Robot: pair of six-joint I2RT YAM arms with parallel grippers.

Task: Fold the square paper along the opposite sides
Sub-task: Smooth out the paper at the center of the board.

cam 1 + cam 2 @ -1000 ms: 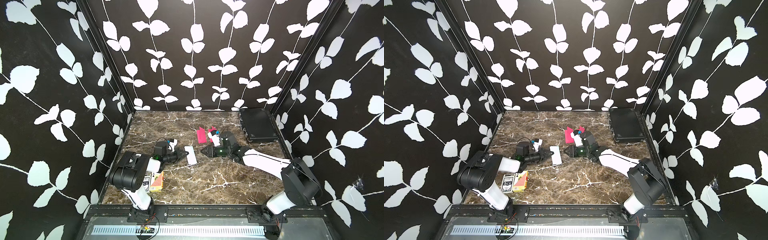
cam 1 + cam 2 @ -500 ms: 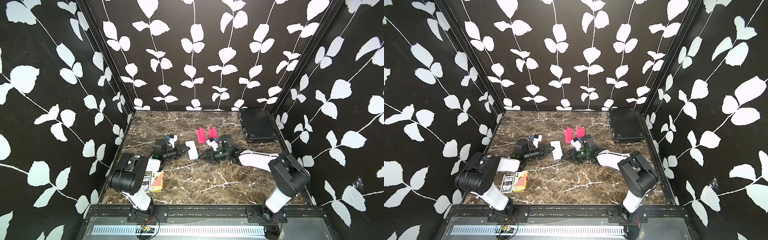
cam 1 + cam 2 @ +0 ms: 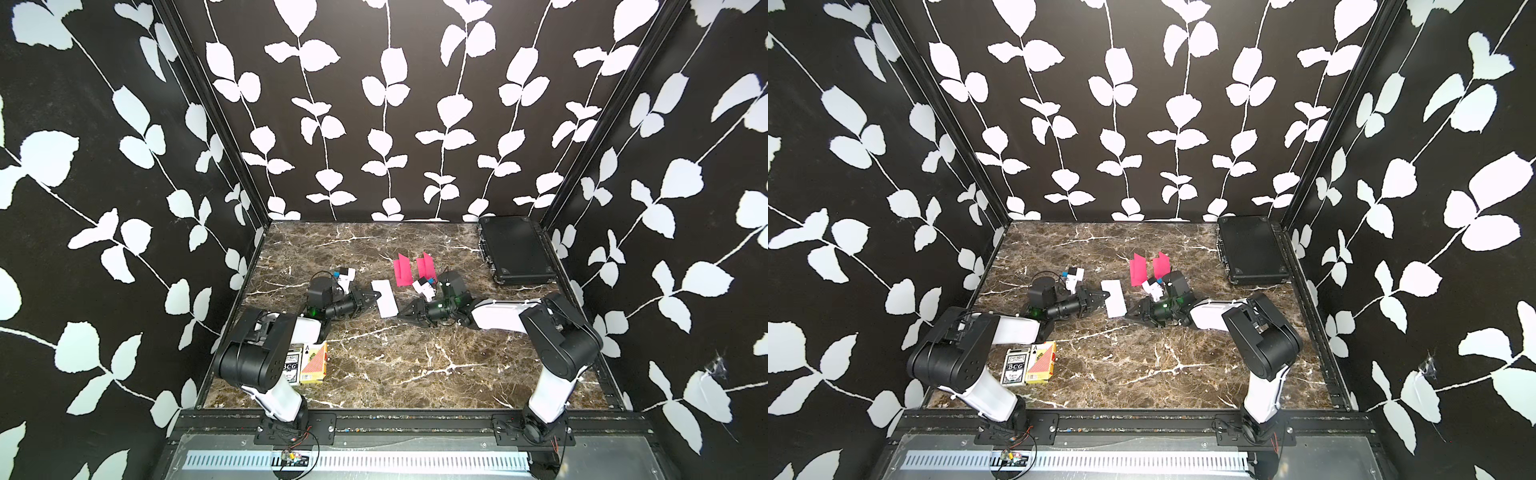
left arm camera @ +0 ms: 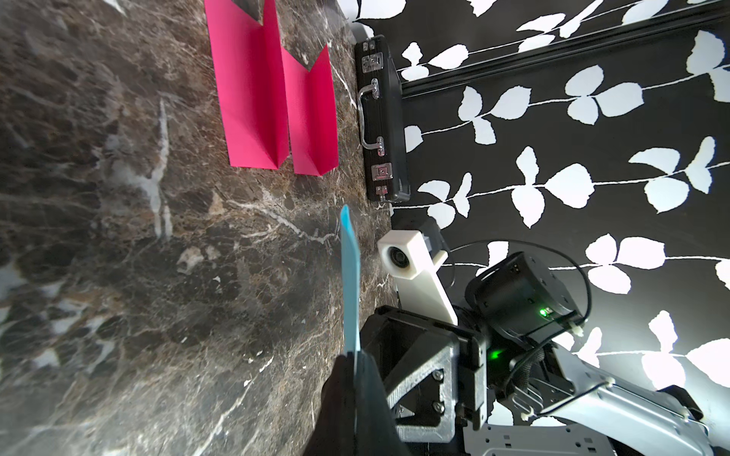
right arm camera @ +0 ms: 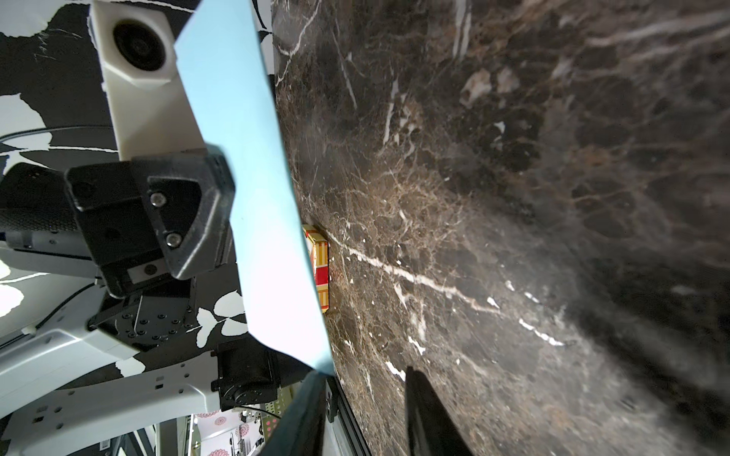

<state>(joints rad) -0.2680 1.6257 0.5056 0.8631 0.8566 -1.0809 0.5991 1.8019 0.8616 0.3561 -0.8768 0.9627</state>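
The square paper [image 3: 385, 298] [image 3: 1114, 299] is pale blue and shows as a narrow strip mid-table in both top views. My left gripper [image 3: 374, 296] [image 3: 1105, 296] is shut on its left edge. In the left wrist view the paper [image 4: 350, 276] runs edge-on out of the closed jaws of the left gripper [image 4: 357, 379]. My right gripper [image 3: 405, 312] [image 3: 1130, 312] lies low at the paper's near right corner. In the right wrist view the paper [image 5: 256, 189] is held roughly flat above the table. Its corner touches one fingertip [image 5: 312, 391] of the open right gripper [image 5: 365, 414], whose gap is empty.
Two folded pink papers [image 3: 402, 271] [image 3: 427, 266] stand just behind the right gripper. A black case [image 3: 515, 249] lies at the back right. Two card boxes [image 3: 313, 363] [image 3: 293, 366] sit by the left arm's base. The walls close in on three sides.
My right gripper has come down to the paper's near corner, its jaws widening and then narrowing. My left gripper has carried the paper slightly toward the back.
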